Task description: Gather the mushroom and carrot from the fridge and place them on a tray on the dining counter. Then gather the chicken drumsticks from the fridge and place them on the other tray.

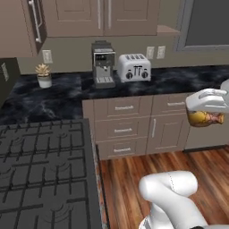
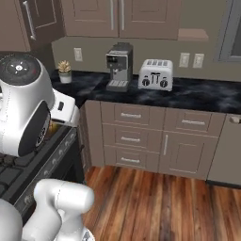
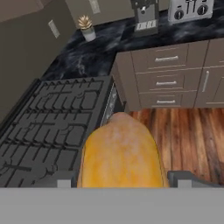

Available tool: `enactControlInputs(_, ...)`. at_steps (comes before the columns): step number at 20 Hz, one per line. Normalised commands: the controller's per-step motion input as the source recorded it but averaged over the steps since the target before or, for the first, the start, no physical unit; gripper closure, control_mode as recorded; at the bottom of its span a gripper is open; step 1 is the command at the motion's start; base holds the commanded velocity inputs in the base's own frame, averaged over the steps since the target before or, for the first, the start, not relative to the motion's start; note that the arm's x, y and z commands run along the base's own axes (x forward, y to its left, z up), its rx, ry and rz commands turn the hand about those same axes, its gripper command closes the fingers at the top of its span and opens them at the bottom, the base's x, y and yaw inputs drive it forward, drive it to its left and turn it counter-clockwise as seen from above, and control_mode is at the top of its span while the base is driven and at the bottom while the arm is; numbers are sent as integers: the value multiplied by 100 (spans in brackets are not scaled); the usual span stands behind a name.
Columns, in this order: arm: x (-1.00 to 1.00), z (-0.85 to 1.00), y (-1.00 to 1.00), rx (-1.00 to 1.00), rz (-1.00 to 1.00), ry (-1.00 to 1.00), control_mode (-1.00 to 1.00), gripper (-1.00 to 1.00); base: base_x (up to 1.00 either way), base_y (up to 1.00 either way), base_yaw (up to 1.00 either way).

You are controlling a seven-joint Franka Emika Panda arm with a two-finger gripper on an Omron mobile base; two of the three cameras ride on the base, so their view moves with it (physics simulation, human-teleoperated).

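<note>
A golden-brown chicken drumstick [image 3: 120, 153] sits between my gripper's fingers [image 3: 61, 179] in the hand view, its rounded end pointing away over the stove's edge and the wood floor. My gripper [image 3: 124, 180] is shut on it. In the left base view the gripper [image 1: 209, 117] hangs at the right edge, in front of the taupe drawers, with the drumstick [image 1: 203, 119] showing under the white hand. In the right base view a sliver of the drumstick [image 2: 53, 127] peeks out behind the arm's big joint.
A black gas stove [image 1: 44, 170] lies low on the left. Behind it a black-topped counter [image 1: 179, 80] with taupe drawers carries a coffee machine [image 1: 103, 64], a toaster [image 1: 134, 67] and a small potted plant [image 1: 44, 75]. Wood floor [image 1: 134, 179] spreads below.
</note>
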Motion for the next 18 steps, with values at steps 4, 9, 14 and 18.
enactControlInputs(4, 0, 0, 0, 0, 0, 0, 100, 100, -77, -37, 28)
enactControlInputs(9, 0, 0, 0, 0, 0, 0, 100, 100, -59, -33, 30)
enactControlInputs(14, 0, 0, 0, 0, 0, 0, 100, 100, -1, -93, 20)
enactControlInputs(18, 0, 0, 0, 0, 0, 0, 100, 100, 11, -100, 15)
